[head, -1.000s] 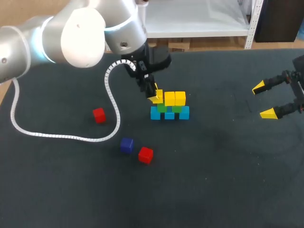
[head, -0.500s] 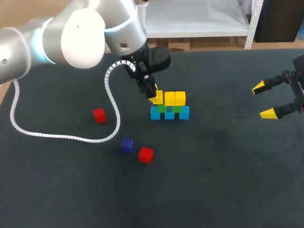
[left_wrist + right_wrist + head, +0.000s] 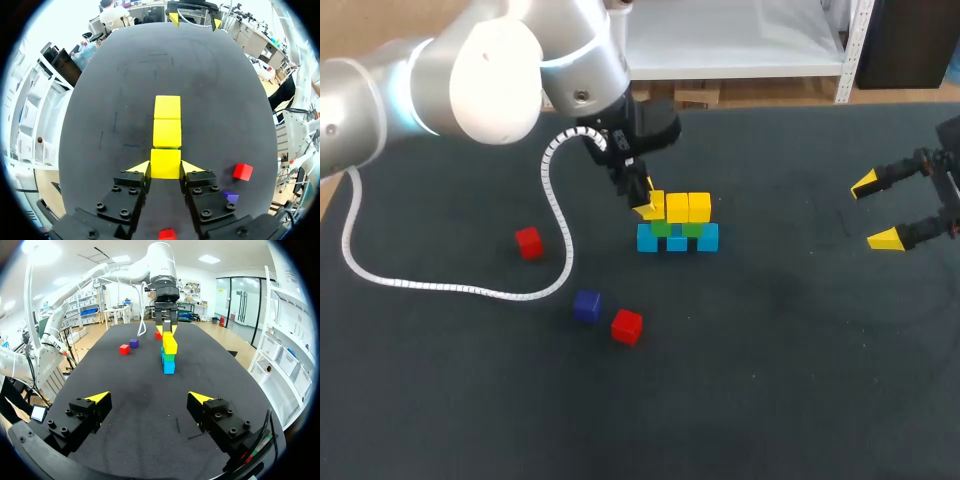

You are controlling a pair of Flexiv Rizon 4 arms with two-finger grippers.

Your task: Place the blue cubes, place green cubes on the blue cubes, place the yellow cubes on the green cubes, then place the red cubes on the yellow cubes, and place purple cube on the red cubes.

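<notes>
Dark tabletop (image 3: pixel 770 350) carries the half-built stack (image 3: pixel 678 226) near its middle: blue cubes (image 3: pixel 708 238) on the table, green cubes (image 3: pixel 692 229) on them, and two yellow cubes (image 3: pixel 167 133) side by side on the green. The left gripper (image 3: pixel 165 167) is at the end of that yellow row nearest the left arm. Its jaws are closed just to the width of a third yellow cube (image 3: pixel 165 160), with a yellow tip pressed against each side, and this cube meets the end of the row. The step in hand looks like seating this last yellow cube, and it needs care more than speed. The cube should sit flat on the green below and square with its neighbours before the jaws let go. The jaws should then part only a little and the arm should rise straight up, since any sideways drag could push the whole row off. Whether the cube already rests fully on the green cannot be made out from the wrist view. The right gripper (image 3: pixel 149 397) hangs well away toward the table's right side, its jaws spread wide, holding and touching nothing. Two red cubes (image 3: pixel 528 242) (image 3: pixel 627 326) and the purple cube (image 3: pixel 586 306) lie loose on the table, apart from the stack.
</notes>
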